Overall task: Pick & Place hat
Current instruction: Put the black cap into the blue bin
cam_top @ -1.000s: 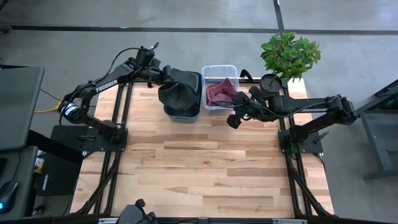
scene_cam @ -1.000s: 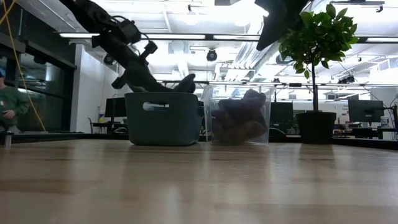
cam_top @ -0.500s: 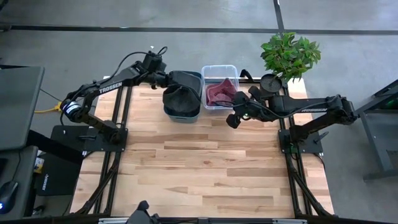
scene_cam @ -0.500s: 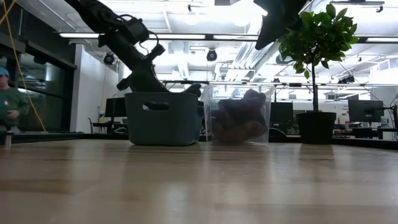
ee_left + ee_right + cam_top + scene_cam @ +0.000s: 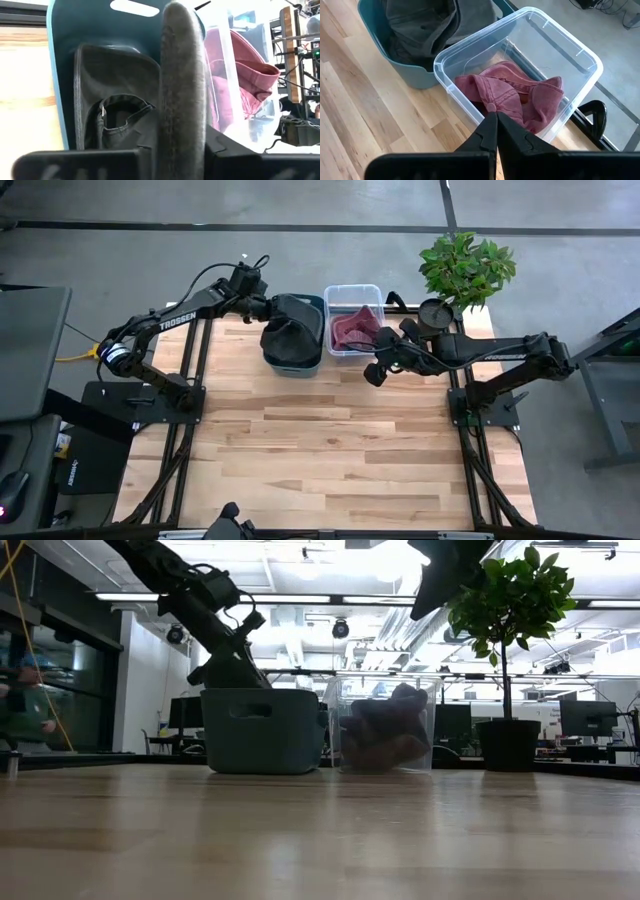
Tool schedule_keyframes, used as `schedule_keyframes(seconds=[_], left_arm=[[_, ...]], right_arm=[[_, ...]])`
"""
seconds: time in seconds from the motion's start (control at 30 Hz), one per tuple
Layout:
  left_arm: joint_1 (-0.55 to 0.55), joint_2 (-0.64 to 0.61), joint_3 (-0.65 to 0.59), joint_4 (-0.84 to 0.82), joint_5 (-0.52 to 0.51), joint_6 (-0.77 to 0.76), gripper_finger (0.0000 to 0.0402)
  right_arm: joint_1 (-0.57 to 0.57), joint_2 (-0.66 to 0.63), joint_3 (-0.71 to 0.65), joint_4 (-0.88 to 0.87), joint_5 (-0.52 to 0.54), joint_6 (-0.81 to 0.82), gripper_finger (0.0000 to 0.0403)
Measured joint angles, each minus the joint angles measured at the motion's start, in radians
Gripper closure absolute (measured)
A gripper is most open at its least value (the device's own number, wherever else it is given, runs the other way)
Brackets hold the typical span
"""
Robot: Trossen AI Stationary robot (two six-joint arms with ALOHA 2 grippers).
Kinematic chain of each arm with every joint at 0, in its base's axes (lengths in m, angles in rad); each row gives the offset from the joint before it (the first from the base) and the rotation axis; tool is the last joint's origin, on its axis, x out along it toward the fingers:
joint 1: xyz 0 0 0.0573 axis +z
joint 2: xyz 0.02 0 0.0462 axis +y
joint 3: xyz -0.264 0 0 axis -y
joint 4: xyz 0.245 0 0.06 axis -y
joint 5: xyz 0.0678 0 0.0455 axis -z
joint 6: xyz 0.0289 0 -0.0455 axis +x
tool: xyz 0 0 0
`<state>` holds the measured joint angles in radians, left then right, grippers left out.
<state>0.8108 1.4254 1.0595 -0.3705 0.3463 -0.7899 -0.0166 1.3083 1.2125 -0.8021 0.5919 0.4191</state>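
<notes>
Two bins stand side by side at the far edge of the bench (image 5: 330, 430): a teal bin (image 5: 293, 362) on the left, a clear bin (image 5: 353, 292) holding a red hat (image 5: 352, 328) on the right. The dark hat (image 5: 288, 330) sits in the teal bin, heaped above its rim. The left gripper (image 5: 270, 308) is at its far-left side; its fingers are slightly apart. The risk is that the bunched cloth spills over the near rim or drags out with the gripper. The hat's long axis looks far-to-near, brim direction unclear. The right gripper (image 5: 376, 372), shut and empty, hovers near the clear bin
</notes>
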Motion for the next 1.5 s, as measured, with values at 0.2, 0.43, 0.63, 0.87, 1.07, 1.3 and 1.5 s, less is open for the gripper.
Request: schedule_keyframes(seconds=[0.2, 0.43, 0.63, 0.87, 1.07, 1.3, 1.5], left_arm=[[0.000, -0.001, 0.000, -0.049, -0.069, 0.000, 0.0254], [0.000, -0.017, 0.000, -0.075, -0.134, 0.038, 0.0183], [0.001, -0.059, 0.038, -0.108, -0.224, 0.085, 0.0173], [0.000, -0.066, 0.176, -0.366, -0.259, 0.169, 0.0233], [-0.041, -0.066, 0.204, -0.472, -0.213, 0.201, 0.0296], [-0.140, -0.065, 0.205, -0.521, -0.328, 0.218, 0.0283], [-0.213, -0.065, 0.205, -0.524, -0.437, 0.210, 0.0233]], right_arm=[[0.000, 0.000, 0.000, 0.000, -0.010, 0.000, 0.0403], [0.000, 0.000, 0.000, 0.000, -0.016, 0.000, 0.0403], [0.000, 0.000, 0.000, 0.000, -0.020, 0.002, 0.0403], [0.000, 0.000, 0.000, 0.000, -0.023, 0.010, 0.0403], [0.000, 0.000, 0.000, 0.001, -0.024, 0.009, 0.0403], [0.000, 0.000, 0.000, 0.007, -0.025, 0.008, 0.0403], [0.000, 0.000, 0.000, 0.007, -0.047, 0.010, 0.0403]])
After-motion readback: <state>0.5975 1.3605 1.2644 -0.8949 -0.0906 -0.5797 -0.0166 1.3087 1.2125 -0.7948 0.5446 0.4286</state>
